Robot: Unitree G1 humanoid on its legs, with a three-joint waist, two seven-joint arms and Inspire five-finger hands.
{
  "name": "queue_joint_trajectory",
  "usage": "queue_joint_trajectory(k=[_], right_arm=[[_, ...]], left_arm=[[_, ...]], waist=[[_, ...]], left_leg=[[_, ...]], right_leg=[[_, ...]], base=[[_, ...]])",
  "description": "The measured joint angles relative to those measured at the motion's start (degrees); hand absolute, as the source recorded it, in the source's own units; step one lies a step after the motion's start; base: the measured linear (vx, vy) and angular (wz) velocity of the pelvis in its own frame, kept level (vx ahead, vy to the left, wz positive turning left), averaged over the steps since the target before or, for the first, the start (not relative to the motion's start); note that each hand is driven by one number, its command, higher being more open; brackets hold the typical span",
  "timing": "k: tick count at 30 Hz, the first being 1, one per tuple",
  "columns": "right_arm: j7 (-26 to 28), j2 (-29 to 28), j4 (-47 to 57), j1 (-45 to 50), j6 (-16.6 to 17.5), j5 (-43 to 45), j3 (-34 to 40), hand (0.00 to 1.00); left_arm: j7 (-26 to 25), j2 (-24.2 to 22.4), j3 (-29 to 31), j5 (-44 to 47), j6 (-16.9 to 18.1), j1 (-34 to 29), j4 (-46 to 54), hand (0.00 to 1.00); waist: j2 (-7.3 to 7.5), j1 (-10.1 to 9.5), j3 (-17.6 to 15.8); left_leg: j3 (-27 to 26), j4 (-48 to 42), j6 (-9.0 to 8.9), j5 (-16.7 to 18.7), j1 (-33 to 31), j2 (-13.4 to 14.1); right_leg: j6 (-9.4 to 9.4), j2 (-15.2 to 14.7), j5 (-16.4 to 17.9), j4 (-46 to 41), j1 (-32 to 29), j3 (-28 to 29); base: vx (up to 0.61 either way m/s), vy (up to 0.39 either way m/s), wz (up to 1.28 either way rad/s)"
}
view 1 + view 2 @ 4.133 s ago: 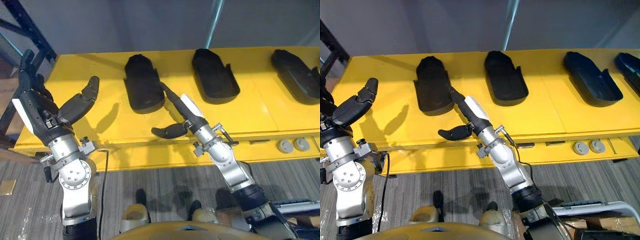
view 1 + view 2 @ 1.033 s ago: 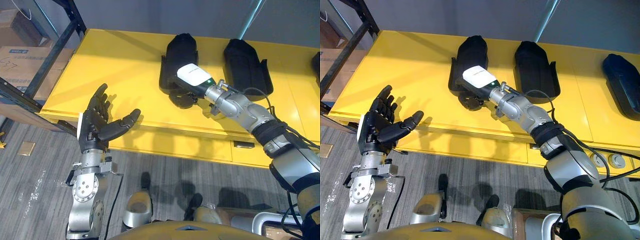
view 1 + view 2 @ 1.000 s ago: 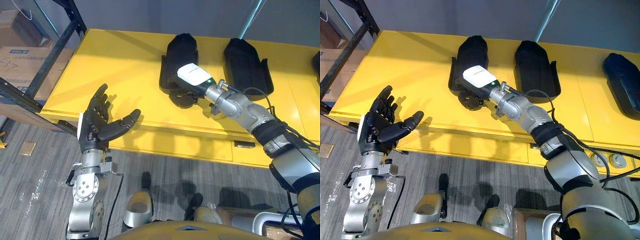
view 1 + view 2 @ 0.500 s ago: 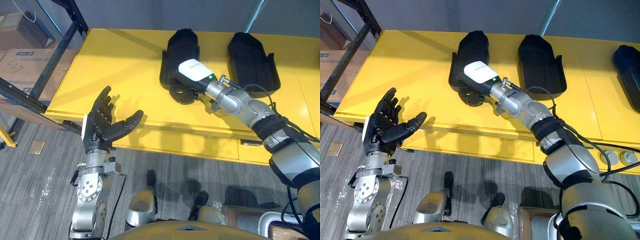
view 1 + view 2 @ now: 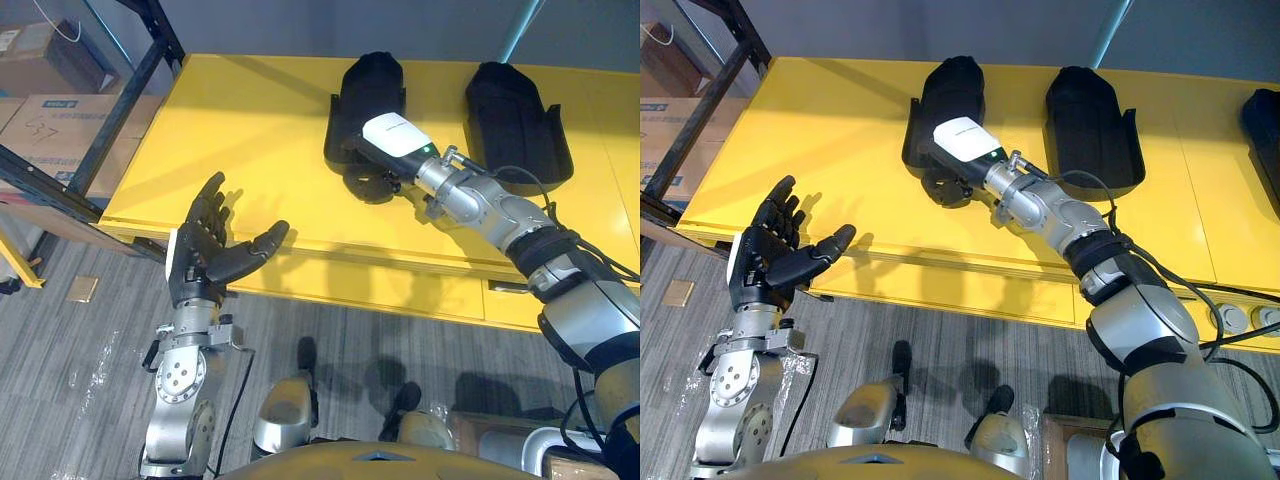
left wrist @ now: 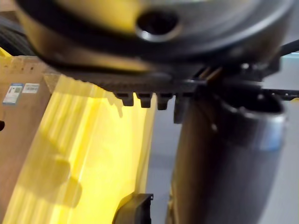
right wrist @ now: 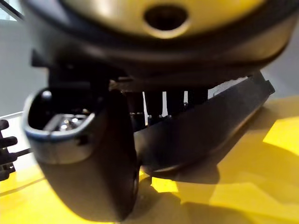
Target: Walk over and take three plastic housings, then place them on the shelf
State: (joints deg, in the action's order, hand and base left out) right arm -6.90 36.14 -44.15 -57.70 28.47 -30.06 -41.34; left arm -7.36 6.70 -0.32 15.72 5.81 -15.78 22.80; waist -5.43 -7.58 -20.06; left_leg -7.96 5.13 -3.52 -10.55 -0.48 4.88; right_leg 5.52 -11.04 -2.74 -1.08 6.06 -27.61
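Black plastic housings lie in a row on the yellow table (image 5: 250, 130). My right hand (image 5: 385, 150), with a white cover on its back, is shut on the near end of the leftmost housing (image 5: 368, 90), which rests on the table. In the right wrist view the thumb (image 7: 88, 154) curls under the housing's wall (image 7: 205, 121), with the fingers behind it. A second housing (image 5: 515, 120) lies to its right and a third (image 5: 1265, 115) sits at the far right edge. My left hand (image 5: 205, 255) hovers open, palm facing right, by the table's front left edge.
A dark metal shelf frame (image 5: 120, 110) stands left of the table, with cardboard boxes (image 5: 40, 110) behind it. A pale pole (image 5: 520, 25) rises behind the table. Grey floor runs along the table's front edge.
Four seconds ago my right hand reached for the housing's end with its fingers out; now it is curled on it. Over the last second only the camera has shifted.
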Motion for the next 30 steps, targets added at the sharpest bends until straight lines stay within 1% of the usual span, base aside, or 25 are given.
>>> queue_joint_trajectory(k=[4, 7, 9, 11, 14, 15, 17, 18, 19, 21, 23, 26, 28, 30], right_arm=[[0.9, 0.2, 0.3, 0.0, 0.6, -0.1, -0.2, 1.00], [4.3, 2.4, 4.4, 0.6, 0.4, -0.1, -0.2, 1.00], [7.1, 2.9, 7.3, 1.2, 0.3, 0.1, -0.2, 1.00], [11.7, 4.0, 12.6, 3.6, -0.3, 0.2, -0.4, 1.00], [16.7, 4.6, 17.0, 6.5, -1.8, 3.4, 0.1, 1.00], [18.8, 4.6, 18.6, 7.8, -2.4, 4.7, 0.2, 1.00], [21.6, 4.6, 20.9, 9.4, -3.1, 6.2, 0.2, 1.00], [23.9, 4.6, 23.0, 10.9, -3.8, 6.9, 0.0, 1.00], [24.2, 4.6, 23.3, 11.1, -3.9, 7.0, 0.0, 1.00], [25.3, 4.6, 25.7, 12.2, -4.8, 7.2, -1.2, 1.00], [25.5, 4.6, 27.2, 12.6, -6.1, 6.5, -1.9, 1.00], [24.9, 4.6, 28.2, 13.5, -8.1, 5.6, -2.1, 1.00], [23.8, 4.6, 28.2, 14.3, -9.0, 5.0, -2.1, 1.00], [20.4, 4.7, 28.2, 14.7, -9.1, 2.7, -2.1, 1.00]], left_arm=[[0.0, 0.1, -0.3, 0.0, 0.0, 0.0, 0.0, 1.00], [0.0, 0.2, -0.9, 0.0, 0.0, -0.1, 0.0, 1.00], [0.0, 0.3, -0.8, 0.0, 0.0, -0.3, 0.0, 1.00], [0.1, 0.6, -0.9, 0.0, 0.0, -0.3, 0.0, 1.00], [0.1, 0.8, -0.8, 0.0, -0.6, -0.2, 0.0, 1.00], [0.2, 0.9, -0.9, 0.0, -1.4, -0.3, 0.0, 1.00], [0.3, 1.1, -0.9, 0.0, -1.5, -0.5, 0.0, 1.00], [0.3, 1.4, -0.9, 0.0, -1.6, -0.5, 0.0, 1.00], [0.3, 1.5, -0.9, 0.0, -1.7, -0.4, 0.0, 1.00], [0.5, 2.4, -0.9, 0.0, -2.4, -0.4, -0.1, 1.00], [0.6, 2.7, -0.8, -0.1, -2.7, -0.4, -0.7, 1.00], [0.9, 2.8, -0.8, -0.1, -3.6, -0.2, -2.3, 1.00], [1.0, 2.8, -0.6, -0.1, -3.7, -0.2, -3.3, 1.00], [1.1, 2.8, -0.4, -0.2, -3.7, -0.2, -3.4, 1.00]], waist=[[-0.36, 0.08, 0.2], [-0.50, -0.08, 0.3], [-0.47, -0.09, 0.3], [-0.35, 0.09, 0.6], [-0.25, 0.38, 0.9], [-0.07, 0.38, 1.7], [0.52, 0.32, 2.9], [1.24, 0.38, 4.1], [1.36, 0.40, 4.3], [2.36, 0.67, 5.3], [2.84, 0.90, 5.8], [3.06, 0.85, 6.6], [3.07, 0.74, 6.6], [3.09, 0.77, 6.6]], left_leg=[[-0.1, 0.0, -0.15, 0.1, 0.1, 0.0], [-0.2, 0.0, -0.09, 0.1, 0.1, 0.1], [-1.0, 0.0, -0.13, 0.1, 0.7, 0.1], [-1.6, 0.0, -0.23, 0.2, 1.1, 0.2], [-2.2, 0.0, -0.38, 0.3, 1.4, 0.5], [-2.5, 0.0, -0.39, 0.4, 1.4, 0.6], [-2.9, 0.0, -0.52, 0.7, 1.7, 0.7], [-3.1, 0.0, -0.56, 0.9, 1.8, 0.8], [-3.1, 0.0, -0.58, 0.9, 1.8, 0.8], [-3.5, 0.0, -0.60, 1.0, 2.0, 0.8], [-3.6, 0.0, -0.58, 1.1, 2.1, 0.8], [-3.8, 0.0, -0.56, 1.1, 2.3, 0.8], [-3.8, 0.0, -0.85, 1.4, 2.8, 0.8], [-3.8, 0.0, -0.74, 1.6, 2.8, 0.8]], right_leg=[[0.01, 0.0, 0.0, 0.0, 0.0, 0.1], [0.02, 0.0, 0.0, 0.0, 0.0, 0.2], [0.05, 0.0, 0.0, 0.0, 0.0, 1.0], [0.10, 0.0, -0.1, 0.1, 0.2, 1.4], [0.08, 0.2, -0.1, 0.2, 0.2, 1.5], [0.07, 0.3, -0.1, 0.2, 0.1, 1.7], [0.05, 0.4, -0.1, 0.3, 0.1, 2.3], [0.07, 0.5, -0.1, 0.4, 0.1, 2.6], [0.09, 0.5, -0.1, 0.5, 0.1, 2.7], [0.31, 0.5, -0.2, 0.6, 0.1, 2.8], [0.30, 0.5, -0.3, 0.8, 0.2, 2.8], [0.12, 0.5, -0.5, 1.2, 0.5, 2.9], [0.11, 0.5, -0.5, 1.3, 1.1, 2.9], [0.07, 0.6, -0.5, 1.4, 1.1, 2.9]], base=[[0.00, 0.000, 0.00], [0.00, 0.000, -0.02], [0.00, -0.003, -0.16], [0.01, -0.014, -0.14], [0.00, -0.026, -0.10], [0.00, -0.022, -0.11], [0.03, -0.019, -0.12], [0.04, -0.023, -0.09], [0.04, -0.028, -0.09], [0.02, -0.016, -0.07], [0.00, -0.004, -0.04], [0.00, 0.000, -0.01], [0.00, 0.000, 0.00], [0.00, 0.000, 0.00]])
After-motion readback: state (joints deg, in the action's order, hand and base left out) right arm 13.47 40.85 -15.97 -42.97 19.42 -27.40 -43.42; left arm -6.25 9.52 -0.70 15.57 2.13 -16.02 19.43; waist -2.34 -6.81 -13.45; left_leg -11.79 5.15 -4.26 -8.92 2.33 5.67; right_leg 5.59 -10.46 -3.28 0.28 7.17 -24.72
